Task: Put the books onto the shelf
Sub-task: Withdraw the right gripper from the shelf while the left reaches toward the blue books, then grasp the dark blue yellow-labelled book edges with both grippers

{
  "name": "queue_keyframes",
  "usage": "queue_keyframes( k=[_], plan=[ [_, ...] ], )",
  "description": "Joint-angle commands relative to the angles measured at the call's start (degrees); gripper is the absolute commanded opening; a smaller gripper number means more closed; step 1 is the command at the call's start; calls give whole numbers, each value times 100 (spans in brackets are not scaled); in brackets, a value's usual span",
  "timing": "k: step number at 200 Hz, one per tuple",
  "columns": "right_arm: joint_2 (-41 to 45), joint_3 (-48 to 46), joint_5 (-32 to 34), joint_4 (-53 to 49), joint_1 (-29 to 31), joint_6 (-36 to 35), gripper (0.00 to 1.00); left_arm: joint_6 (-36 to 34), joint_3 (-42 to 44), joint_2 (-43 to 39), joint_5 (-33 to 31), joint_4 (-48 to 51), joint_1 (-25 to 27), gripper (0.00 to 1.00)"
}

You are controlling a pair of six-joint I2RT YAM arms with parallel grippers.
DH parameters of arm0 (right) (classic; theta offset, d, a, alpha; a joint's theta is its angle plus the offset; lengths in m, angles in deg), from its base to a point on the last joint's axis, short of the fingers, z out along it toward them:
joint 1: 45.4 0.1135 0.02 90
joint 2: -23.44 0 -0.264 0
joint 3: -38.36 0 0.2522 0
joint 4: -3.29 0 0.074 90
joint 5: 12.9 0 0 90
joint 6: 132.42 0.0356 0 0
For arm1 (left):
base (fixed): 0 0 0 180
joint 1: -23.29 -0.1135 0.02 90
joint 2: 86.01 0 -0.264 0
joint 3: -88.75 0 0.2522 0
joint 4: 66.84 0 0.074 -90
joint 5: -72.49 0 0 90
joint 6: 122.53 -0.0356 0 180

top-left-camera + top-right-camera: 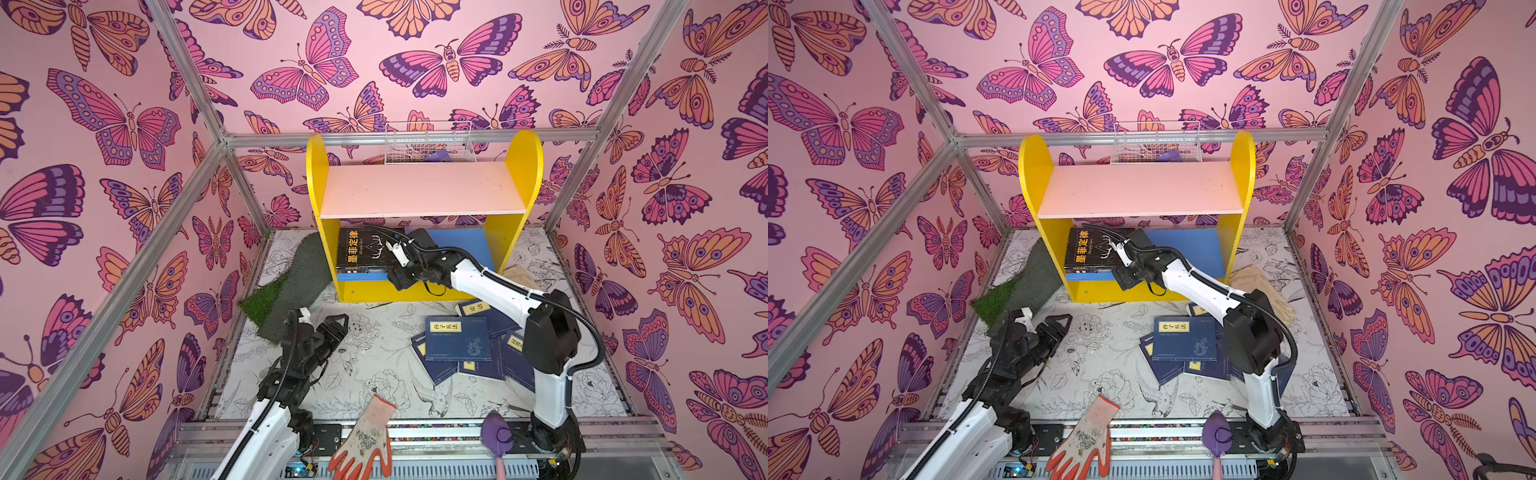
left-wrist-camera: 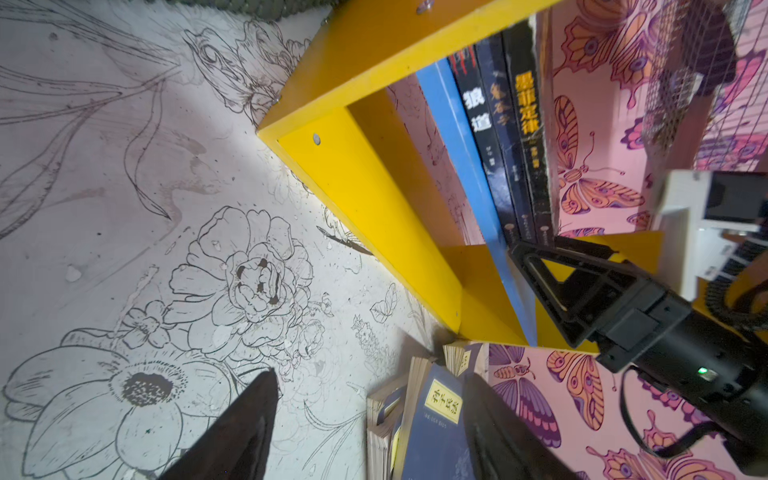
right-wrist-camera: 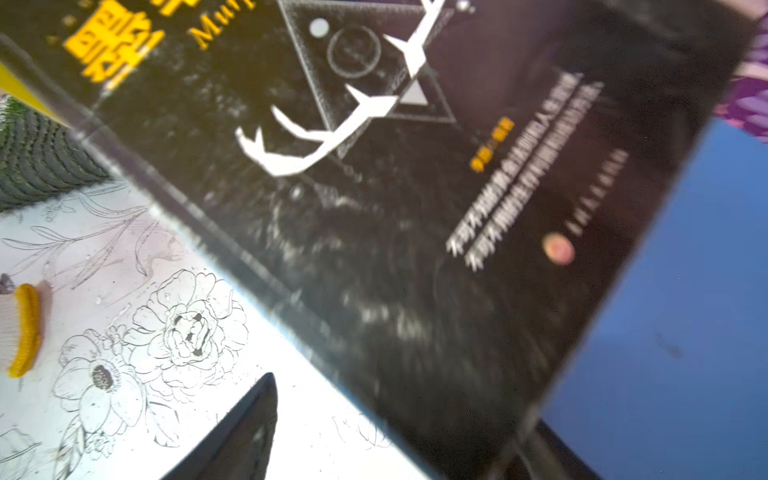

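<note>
Counting three dark paperbacks (image 1: 361,249) stacked on shelf (image 1: 424,189) lower board; navy books (image 1: 457,338) left on surface (image 1: 374,361) before shelf. Right hand (image 1: 407,259) released at stack; left hand (image 1: 338,326) released, empty.

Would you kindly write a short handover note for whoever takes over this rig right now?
The left hand is open, holding nothing, above the table.
The right hand is open, at the front corner of the dark books.
Done: three dark books lie stacked flat at the left end of the blue lower board of the shelf.
Left: several navy books lie piled on the table in front of the shelf; none is shelved yet.
</note>
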Motion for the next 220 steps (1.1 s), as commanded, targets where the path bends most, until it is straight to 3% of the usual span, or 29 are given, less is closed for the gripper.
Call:
queue_keyframes(
  k=[1, 19, 37, 84, 128, 162, 220],
  plan=[
    [982, -631, 949, 769, 71, 287, 78, -562, -300, 244, -146, -49, 253, 72],
    [1650, -1419, 1513, 740, 4, 897, 79, -894, -426, 624, -280, -114, 590, 73],
    [2375, -2277, 1517, 651, -155, 1379, 79, -1268, -589, 1143, -249, -373, 959, 73],
    [3545, -4377, 81, 298, -1214, 2765, 78, -2351, -1453, 3114, 567, -994, 1785, 74],
    [4509, -5681, -365, 23, -1782, 3027, 78, -3341, -2425, 4700, 788, -1060, 2582, 75],
    [4963, -6317, -999, -29, -2287, 3196, 77, -3468, -2813, 5441, 799, -1050, 2781, 74],
    [4394, -6431, -2620, 348, -2433, 2580, 68, -3551, -3073, 6065, 948, -1027, 2841, 68]
  ],
)
